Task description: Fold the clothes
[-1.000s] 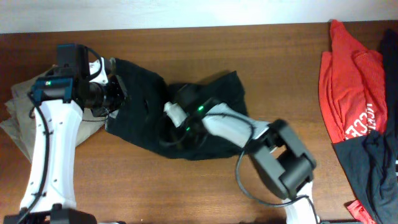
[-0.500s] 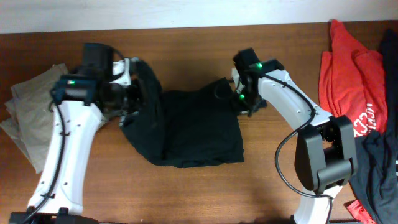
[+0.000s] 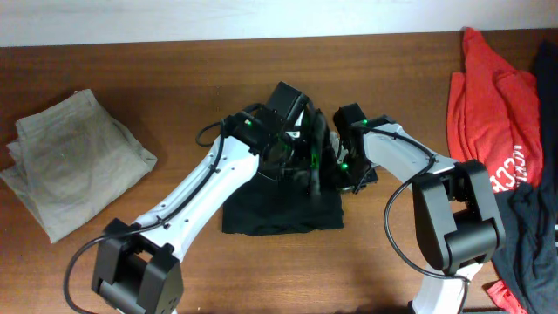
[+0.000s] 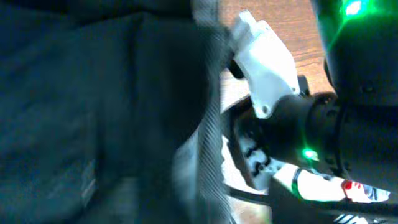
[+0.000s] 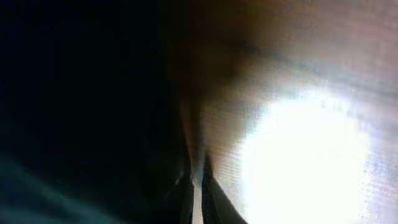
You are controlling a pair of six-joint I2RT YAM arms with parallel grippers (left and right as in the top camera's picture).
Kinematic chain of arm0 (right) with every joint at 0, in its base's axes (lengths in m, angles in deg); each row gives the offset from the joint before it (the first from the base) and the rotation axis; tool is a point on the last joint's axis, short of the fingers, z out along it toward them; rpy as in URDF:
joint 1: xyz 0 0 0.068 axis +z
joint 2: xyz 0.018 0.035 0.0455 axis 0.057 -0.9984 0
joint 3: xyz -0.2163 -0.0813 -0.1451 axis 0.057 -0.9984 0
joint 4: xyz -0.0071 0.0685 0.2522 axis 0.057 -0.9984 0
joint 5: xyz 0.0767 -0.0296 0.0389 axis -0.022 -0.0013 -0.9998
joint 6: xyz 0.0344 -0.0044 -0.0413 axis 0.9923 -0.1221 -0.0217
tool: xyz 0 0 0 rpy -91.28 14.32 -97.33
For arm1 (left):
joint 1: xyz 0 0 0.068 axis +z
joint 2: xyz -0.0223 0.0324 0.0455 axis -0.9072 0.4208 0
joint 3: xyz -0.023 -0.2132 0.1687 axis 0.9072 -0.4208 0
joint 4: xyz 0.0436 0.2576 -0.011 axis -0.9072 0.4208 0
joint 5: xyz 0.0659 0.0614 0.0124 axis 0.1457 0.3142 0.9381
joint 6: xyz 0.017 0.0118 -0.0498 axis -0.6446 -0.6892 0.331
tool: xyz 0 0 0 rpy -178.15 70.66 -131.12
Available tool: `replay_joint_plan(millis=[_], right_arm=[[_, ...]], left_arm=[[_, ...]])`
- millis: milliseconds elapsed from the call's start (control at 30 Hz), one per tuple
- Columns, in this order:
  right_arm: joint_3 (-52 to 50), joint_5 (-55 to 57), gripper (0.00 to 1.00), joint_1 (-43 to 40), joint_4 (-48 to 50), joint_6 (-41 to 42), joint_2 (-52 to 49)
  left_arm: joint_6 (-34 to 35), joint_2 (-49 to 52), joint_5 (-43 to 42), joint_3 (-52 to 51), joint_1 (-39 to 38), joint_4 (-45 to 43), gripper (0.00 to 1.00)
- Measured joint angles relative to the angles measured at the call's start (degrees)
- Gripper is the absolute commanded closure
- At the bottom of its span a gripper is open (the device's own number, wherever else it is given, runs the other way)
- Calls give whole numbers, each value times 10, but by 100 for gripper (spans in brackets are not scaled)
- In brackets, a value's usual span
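Since half a second ago, our left arm is swinging from the left part of the table (image 3: pixel 174 78) to its middle, and is now letting go of the left side of the black shorts (image 3: pixel 279 209), brought over onto the right side. The cloth is now lying as a narrower dark block. Our right arm (image 3: pixel 392 157) is also coming down from the cloth's far right corner to its right edge.

The left gripper (image 3: pixel 305 157) is hanging over the right half of the shorts. A ridge of black cloth is standing up off the table at its tip, and the gripper is opening to let go of that fold. In the left wrist view the shorts (image 4: pixel 93 112) are filling the left side, with a pale grey strip running down beside them. The right arm's white housing (image 4: pixel 264 68) is sitting close by.

The right gripper (image 3: pixel 342 170) is sitting just beside the raised fold at the shorts' right edge. The cloth is hiding its fingers from above, but the right wrist view is showing us their tips close together against bright wood (image 5: pixel 298 74). The gripper is nearly shut.

The folded khaki trousers (image 3: pixel 74 170) are lying well apart at the left. The red top (image 3: pixel 488 122) is lying at the right edge, overlapping a dark garment (image 3: pixel 527 231).
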Motion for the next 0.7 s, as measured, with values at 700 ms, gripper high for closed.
replay_joint_plan(millis=[700], right_arm=[[-7, -163, 78, 87, -23, -22, 76]], left_arm=[[-116, 214, 109, 39, 185, -34, 23]])
